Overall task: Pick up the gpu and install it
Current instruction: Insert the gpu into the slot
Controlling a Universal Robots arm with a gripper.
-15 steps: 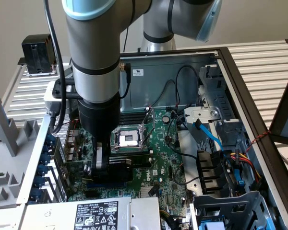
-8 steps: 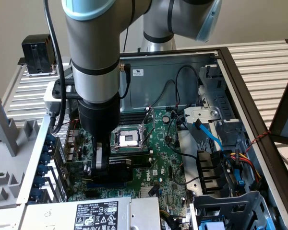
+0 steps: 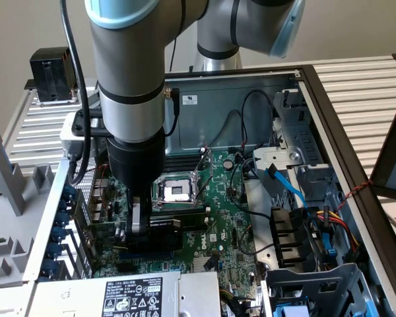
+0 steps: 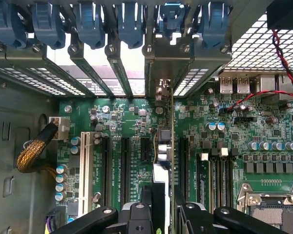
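Wrist view, lower centre: gripper (image 4: 162, 207) fingers clamp the gpu (image 4: 167, 151) edge-on over a motherboard (image 4: 263, 126) slot; keeping it upright and bracket-aligned seems the way to seat it.

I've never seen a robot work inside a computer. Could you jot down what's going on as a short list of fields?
Setting: open desktop computer case holding a large green motherboard
Gripper: gripper low over the motherboard's slots
Held item: small green expansion card with black shroud and silver bracket (gpu), upright, edge-on between the fingers
Card position: over a black expansion slot, bracket at the rear opening; seating cannot be told
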